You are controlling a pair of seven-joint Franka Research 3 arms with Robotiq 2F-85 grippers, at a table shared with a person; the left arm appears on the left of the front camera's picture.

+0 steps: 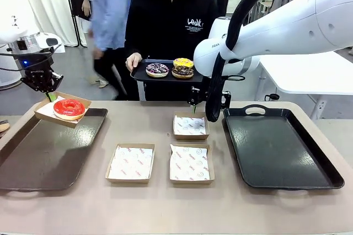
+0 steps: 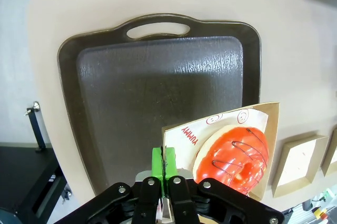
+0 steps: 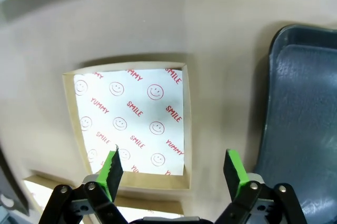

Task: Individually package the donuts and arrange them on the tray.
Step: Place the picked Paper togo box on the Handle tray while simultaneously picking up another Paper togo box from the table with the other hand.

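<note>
PHOTOGRAPHER: Two square cardboard boxes (image 1: 130, 163), lined with smiley-printed paper, sit nearest on the beige table (image 1: 165, 207). A third box (image 1: 191, 126) lies behind, between the left tray (image 1: 49, 158) and right tray (image 1: 281, 147), both dark and pebbled.

EDITOR: And the donuts?

PHOTOGRAPHER: Glossy red donut (image 1: 69, 107) rests in a tilted box (image 2: 269, 129) at the left tray's far corner, its rim pinched in the left claw (image 2: 164, 162). Three sprinkled ring donuts (image 1: 182, 71) ride a small black tray (image 1: 144, 75) in a person's hand (image 1: 133, 61).

EDITOR: Right claw?

PHOTOGRAPHER: Right claw (image 3: 174, 163) spread wide, empty, above the third box.
</note>
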